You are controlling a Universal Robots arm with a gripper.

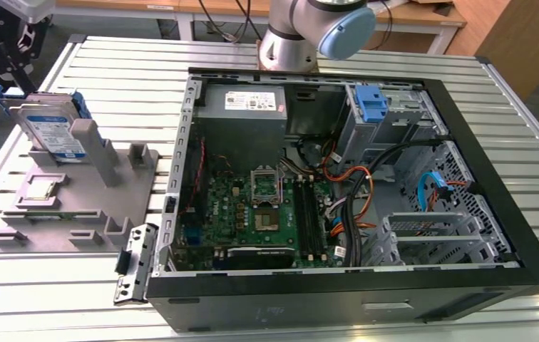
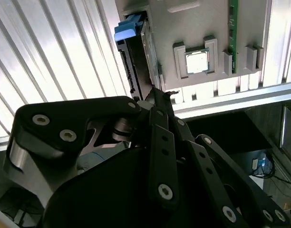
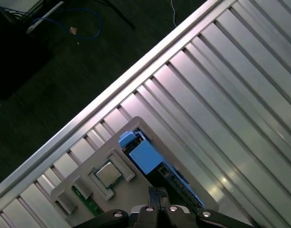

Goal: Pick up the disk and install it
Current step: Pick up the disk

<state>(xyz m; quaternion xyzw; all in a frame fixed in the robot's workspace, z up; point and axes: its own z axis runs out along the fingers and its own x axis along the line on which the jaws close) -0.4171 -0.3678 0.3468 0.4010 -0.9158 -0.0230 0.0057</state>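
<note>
Pinched hand (image 2: 157, 95) hovers close by upright disk (image 2: 136, 52).

You're working in a robotics lab or test workshop, not a home. The arm's base (image 1: 294, 35) stands on a ribbed aluminium table (image 1: 498, 107), just beyond an open computer case (image 1: 346, 299) with its boards and wiring bare. At the exterior view's left, a grey fixture (image 1: 70, 206) holds the disk (image 1: 50, 132) on edge. Wooden workbenches (image 1: 422, 18) with hanging cables (image 1: 207, 18) stand at the far side.
</note>
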